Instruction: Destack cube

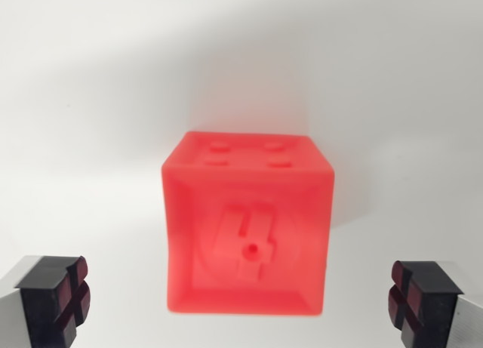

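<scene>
A red cube (247, 223) fills the middle of the wrist view, standing on a white surface. Its top face carries small raised studs, and its near face has a raised emblem with a small hole. No other cube sits beneath it. My gripper (240, 303) is open, its black and red fingertips (56, 295) at the lower left and lower right corners. The cube lies between and beyond the fingers, touching neither.
The white surface (90, 99) spreads all around the cube, with a soft shadow behind it. No other object shows.
</scene>
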Robot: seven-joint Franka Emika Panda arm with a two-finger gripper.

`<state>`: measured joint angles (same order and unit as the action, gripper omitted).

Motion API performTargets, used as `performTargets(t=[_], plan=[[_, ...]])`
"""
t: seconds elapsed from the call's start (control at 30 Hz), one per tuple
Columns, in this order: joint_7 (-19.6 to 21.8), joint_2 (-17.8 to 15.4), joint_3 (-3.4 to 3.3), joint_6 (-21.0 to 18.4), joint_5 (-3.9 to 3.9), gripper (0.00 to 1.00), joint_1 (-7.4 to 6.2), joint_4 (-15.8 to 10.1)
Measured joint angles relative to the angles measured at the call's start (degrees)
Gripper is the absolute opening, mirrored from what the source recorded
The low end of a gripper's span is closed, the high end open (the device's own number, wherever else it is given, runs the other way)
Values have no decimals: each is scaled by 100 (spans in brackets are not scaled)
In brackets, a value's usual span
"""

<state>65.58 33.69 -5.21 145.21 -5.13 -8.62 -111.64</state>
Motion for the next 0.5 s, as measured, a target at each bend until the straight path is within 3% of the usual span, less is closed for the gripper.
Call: performTargets(t=[0.5], plan=[[50, -710, -90, -633, 83, 100, -66, -67]])
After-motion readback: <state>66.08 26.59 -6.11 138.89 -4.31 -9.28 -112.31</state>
